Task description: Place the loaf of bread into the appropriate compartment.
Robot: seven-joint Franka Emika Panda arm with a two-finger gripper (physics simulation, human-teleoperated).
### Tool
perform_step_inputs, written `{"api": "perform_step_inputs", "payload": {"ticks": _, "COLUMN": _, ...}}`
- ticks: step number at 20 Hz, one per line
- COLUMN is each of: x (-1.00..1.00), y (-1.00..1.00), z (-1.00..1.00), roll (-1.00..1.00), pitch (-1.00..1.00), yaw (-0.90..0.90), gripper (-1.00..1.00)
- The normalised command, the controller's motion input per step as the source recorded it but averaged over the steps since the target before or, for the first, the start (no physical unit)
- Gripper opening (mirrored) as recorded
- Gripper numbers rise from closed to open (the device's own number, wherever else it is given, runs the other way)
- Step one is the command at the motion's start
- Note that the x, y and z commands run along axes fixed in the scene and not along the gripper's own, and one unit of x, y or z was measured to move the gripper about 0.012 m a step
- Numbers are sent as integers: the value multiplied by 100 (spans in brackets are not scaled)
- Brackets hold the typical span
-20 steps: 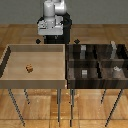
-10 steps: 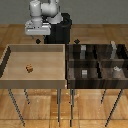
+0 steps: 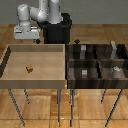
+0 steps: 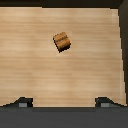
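Below, loaf of bread [image 4: 62,42] lies on tray [image 3: 15,80], apart from pincer [image 4: 64,102]; fingers spread wide.

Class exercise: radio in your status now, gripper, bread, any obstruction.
Gripper open, empty, above the light-tan wooden tray. Small orange-brown loaf of bread lying alone on tray floor, untouched. Nothing in the way.

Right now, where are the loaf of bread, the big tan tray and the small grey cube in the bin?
loaf of bread [image 4: 62,42], wrist view, middle of its top face.
tan tray [image 3: 35,82], exterior view, front wall.
grey cube [image 3: 84,73], exterior view, centre of its visible face, in a front cell.
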Motion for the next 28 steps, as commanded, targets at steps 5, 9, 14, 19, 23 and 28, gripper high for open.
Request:
{"api": "perform_step_inputs", "payload": {"ticks": 5, "x": 100, "y": 0, "z": 0, "roll": 0, "pitch": 0, "yaw": 0, "gripper": 100}}
{"api": "perform_step_inputs", "payload": {"ticks": 9, "x": 100, "y": 0, "z": 0, "roll": 0, "pitch": 0, "yaw": 0, "gripper": 100}}
{"api": "perform_step_inputs", "payload": {"ticks": 14, "x": 40, "y": 0, "z": -45, "roll": 0, "pitch": 0, "yaw": 0, "gripper": 100}}
{"api": "perform_step_inputs", "payload": {"ticks": 19, "x": 0, "y": 0, "z": 0, "roll": 0, "pitch": 0, "yaw": 0, "gripper": 100}}
{"api": "perform_step_inputs", "payload": {"ticks": 23, "x": 0, "y": 50, "z": 0, "roll": 0, "pitch": 0, "yaw": 0, "gripper": 100}}
{"api": "perform_step_inputs", "payload": {"ticks": 28, "x": -5, "y": 0, "z": -40, "roll": 0, "pitch": 0, "yaw": 0, "gripper": 100}}
